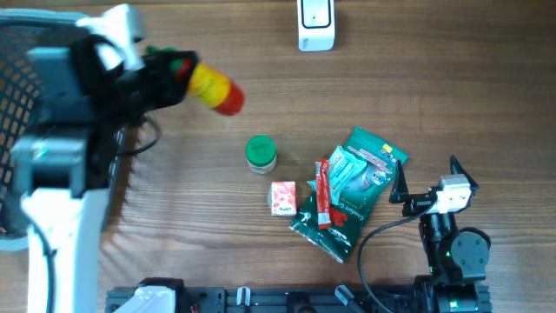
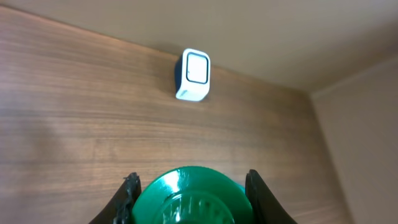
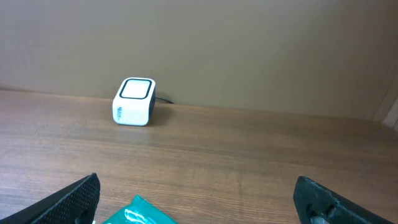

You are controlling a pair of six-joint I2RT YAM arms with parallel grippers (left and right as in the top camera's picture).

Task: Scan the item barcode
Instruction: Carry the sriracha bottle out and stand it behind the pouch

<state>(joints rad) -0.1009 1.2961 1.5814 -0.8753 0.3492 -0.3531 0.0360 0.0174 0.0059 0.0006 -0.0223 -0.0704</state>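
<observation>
One yellow-and-red canister (image 1: 215, 89), pinched near its green lid by my left gripper (image 1: 178, 69), up over the table (image 1: 261, 52), left of the scanner (image 1: 315, 24). Looks rigid, light, probably slick, so gripping by the lid seems right. Right gripper (image 1: 426, 178) sits spread wide.

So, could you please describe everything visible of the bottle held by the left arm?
The bottle looks plastic: yellow body, red end, round green cap. It lies roughly sideways, apparently lifted off the table, red end pointing right, clamped at the cap end between the jaws of the left gripper. Nothing else touches it.
</observation>
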